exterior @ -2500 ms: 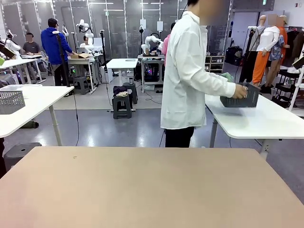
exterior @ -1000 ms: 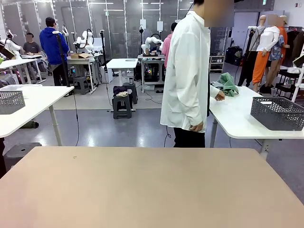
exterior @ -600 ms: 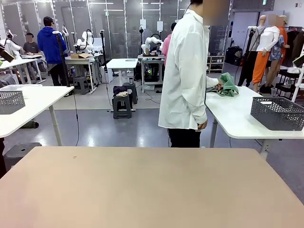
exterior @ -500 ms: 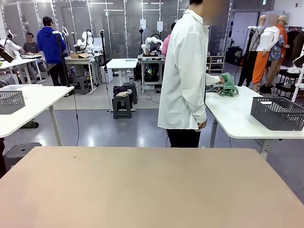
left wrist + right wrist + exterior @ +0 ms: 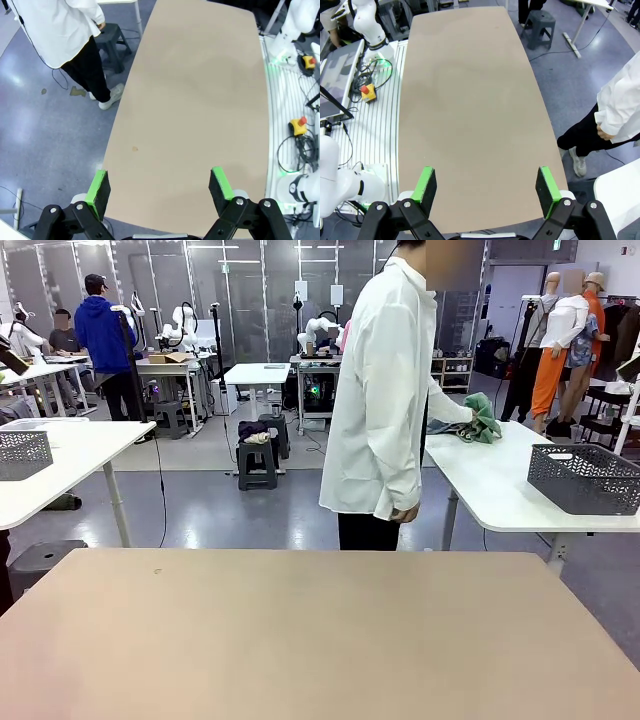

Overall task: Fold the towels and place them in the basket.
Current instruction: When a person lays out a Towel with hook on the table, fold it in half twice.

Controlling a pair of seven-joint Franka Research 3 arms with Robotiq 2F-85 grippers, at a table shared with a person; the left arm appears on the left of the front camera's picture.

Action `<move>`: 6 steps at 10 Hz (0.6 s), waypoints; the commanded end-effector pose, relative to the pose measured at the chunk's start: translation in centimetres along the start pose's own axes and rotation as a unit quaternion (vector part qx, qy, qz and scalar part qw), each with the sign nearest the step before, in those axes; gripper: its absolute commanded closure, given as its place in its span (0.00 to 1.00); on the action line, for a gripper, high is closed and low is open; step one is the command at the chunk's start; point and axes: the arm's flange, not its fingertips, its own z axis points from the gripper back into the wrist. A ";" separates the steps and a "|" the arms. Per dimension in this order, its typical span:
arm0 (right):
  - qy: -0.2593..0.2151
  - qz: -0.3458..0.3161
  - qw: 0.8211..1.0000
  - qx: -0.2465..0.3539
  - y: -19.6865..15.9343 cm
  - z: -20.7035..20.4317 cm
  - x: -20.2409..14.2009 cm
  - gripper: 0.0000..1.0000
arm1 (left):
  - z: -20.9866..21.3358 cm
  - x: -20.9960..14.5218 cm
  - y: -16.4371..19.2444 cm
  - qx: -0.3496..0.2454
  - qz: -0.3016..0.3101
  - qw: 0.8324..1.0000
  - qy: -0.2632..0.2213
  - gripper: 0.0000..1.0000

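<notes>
A person in a white coat (image 5: 382, 380) stands past the far edge of my tan table (image 5: 310, 640), reaching to a white side table (image 5: 510, 490) on the right. Their hand holds bunched towels, a mint green one (image 5: 478, 418) with darker cloth beside it. The dark mesh basket (image 5: 584, 478) sits further right on that same side table. My left gripper (image 5: 159, 186) hangs open high above the tan table with nothing between its green pads. My right gripper (image 5: 486, 190) is likewise open and holds nothing, and the person's legs show at its view's right edge.
Another white table (image 5: 60, 455) with a grey mesh basket (image 5: 24, 454) stands at the left. A dark stool (image 5: 258, 455) sits on the floor beyond. Robot bases and cables with red stop buttons (image 5: 299, 126) lie along my table's near side.
The person set the basket down on the side table, shifted slightly left and took hold of the towels. Both grippers stayed still and open.
</notes>
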 end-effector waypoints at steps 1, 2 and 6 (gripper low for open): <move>0.001 0.002 1.000 -0.001 0.0 0.0 0.2 0.00 | 0.1 0.1 0.0 0.001 -0.001 1.000 -0.003 0.00; 0.001 0.002 1.000 -0.001 0.0 0.0 0.2 0.00 | 0.1 0.1 0.0 0.001 -0.001 1.000 -0.003 0.00; 0.001 0.002 1.000 -0.001 0.0 0.0 0.2 0.00 | 0.1 0.1 0.0 0.001 -0.001 1.000 -0.003 0.00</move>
